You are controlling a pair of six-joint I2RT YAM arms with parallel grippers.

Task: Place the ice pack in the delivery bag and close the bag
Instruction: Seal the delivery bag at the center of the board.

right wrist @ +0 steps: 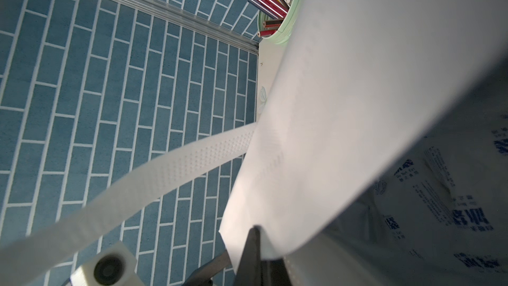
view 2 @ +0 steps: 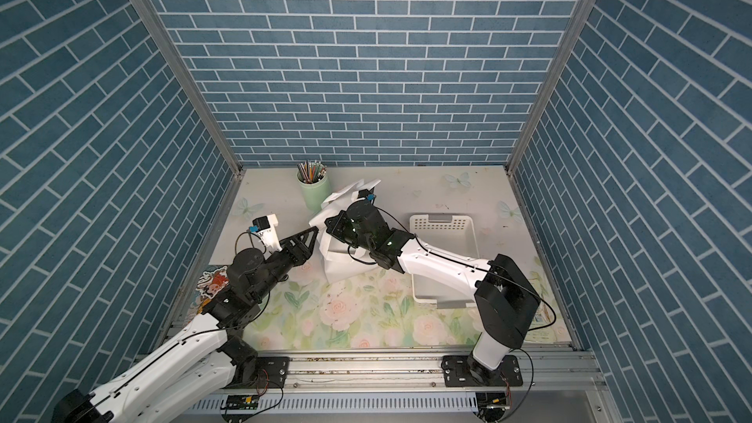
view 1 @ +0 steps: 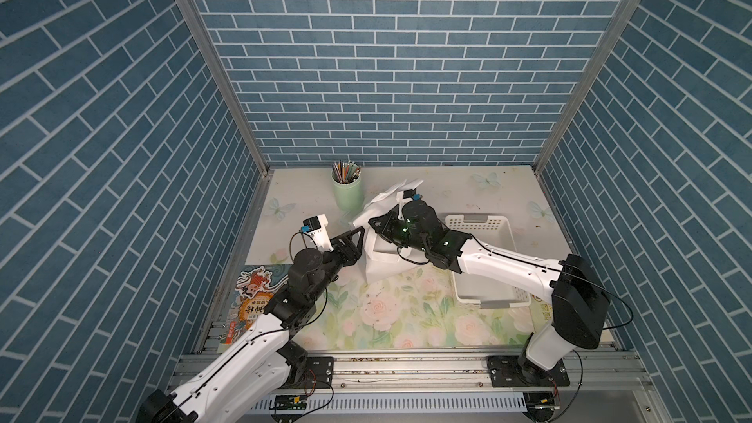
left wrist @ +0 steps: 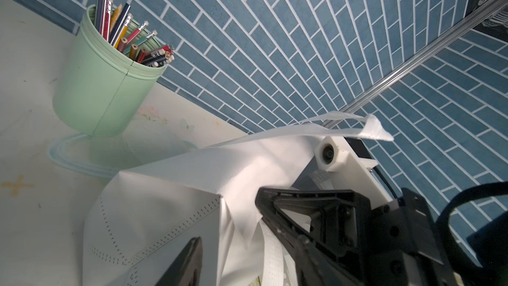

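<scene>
The white delivery bag (view 1: 382, 256) (view 2: 337, 264) stands mid-table between both arms. My right gripper (view 1: 372, 222) (right wrist: 255, 236) is shut on the bag's upper rim and holds that rim up. Past the rim, inside the bag's mouth, lies the ice pack (right wrist: 442, 204), a pale pouch with blue print. My left gripper (view 1: 361, 238) (left wrist: 228, 222) stands open at the bag's left side, with the bag's folded edge and a strap handle (left wrist: 275, 251) between its spread fingers. The ice pack is hidden in both top views.
A green cup of pencils (view 1: 347, 193) stands just behind the bag on the left. A white perforated basket (view 1: 484, 262) sits to the right, under my right arm. A printed card (view 1: 252, 299) lies at the left front. Brick-patterned walls close three sides.
</scene>
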